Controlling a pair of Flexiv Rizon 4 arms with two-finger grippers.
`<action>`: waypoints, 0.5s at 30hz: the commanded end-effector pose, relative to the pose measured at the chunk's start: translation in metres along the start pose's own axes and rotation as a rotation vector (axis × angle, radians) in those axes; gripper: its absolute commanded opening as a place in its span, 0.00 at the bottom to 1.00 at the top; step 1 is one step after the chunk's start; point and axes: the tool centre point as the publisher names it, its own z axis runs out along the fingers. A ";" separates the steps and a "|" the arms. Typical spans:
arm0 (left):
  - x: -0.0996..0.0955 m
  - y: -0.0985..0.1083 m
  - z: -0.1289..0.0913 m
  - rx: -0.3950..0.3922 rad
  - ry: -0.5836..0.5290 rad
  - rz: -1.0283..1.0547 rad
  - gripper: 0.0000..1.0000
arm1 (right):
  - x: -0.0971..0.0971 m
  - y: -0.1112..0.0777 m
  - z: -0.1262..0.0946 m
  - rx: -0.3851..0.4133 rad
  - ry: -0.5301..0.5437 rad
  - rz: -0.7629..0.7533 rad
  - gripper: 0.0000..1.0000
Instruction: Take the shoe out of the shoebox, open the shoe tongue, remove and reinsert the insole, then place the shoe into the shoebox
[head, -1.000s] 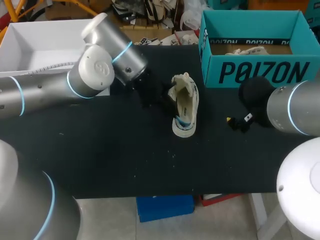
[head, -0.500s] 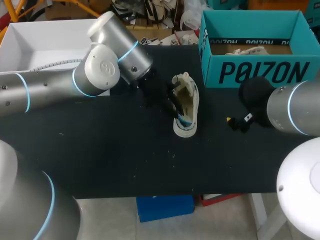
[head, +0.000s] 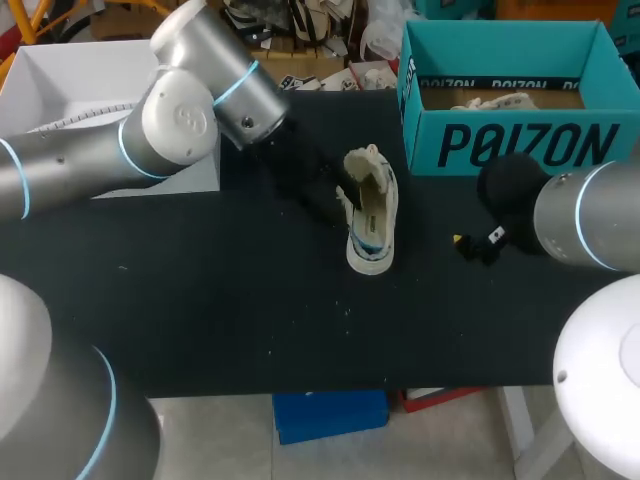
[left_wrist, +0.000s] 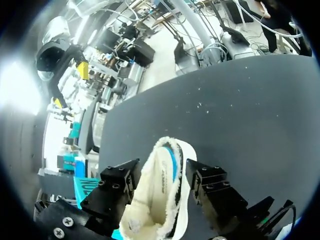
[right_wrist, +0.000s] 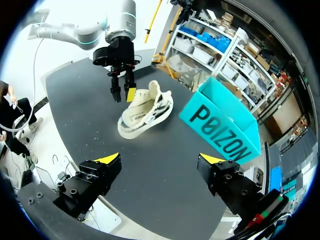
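One shoe (left_wrist: 161, 197) lies between the left gripper's (left_wrist: 163, 169) spread fingers.

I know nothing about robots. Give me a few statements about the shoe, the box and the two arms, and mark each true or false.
1. The shoe lies inside the shoebox. False: it lies on the black table, outside the shoebox.
2. The right gripper holds nothing. True.
3. The left gripper is right at the shoe. True.
4. The shoebox has a lid on it. False: its top is open.
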 end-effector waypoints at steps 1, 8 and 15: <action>-0.004 -0.007 0.002 -0.060 0.052 0.001 0.00 | 0.000 -0.001 0.001 -0.003 0.000 0.001 1.00; -0.002 0.004 0.021 -0.108 0.139 0.029 0.00 | 0.000 -0.001 0.001 -0.003 0.000 0.001 1.00; 0.002 0.015 0.037 -0.128 0.197 0.031 0.00 | 0.000 -0.001 0.001 -0.003 0.000 0.001 1.00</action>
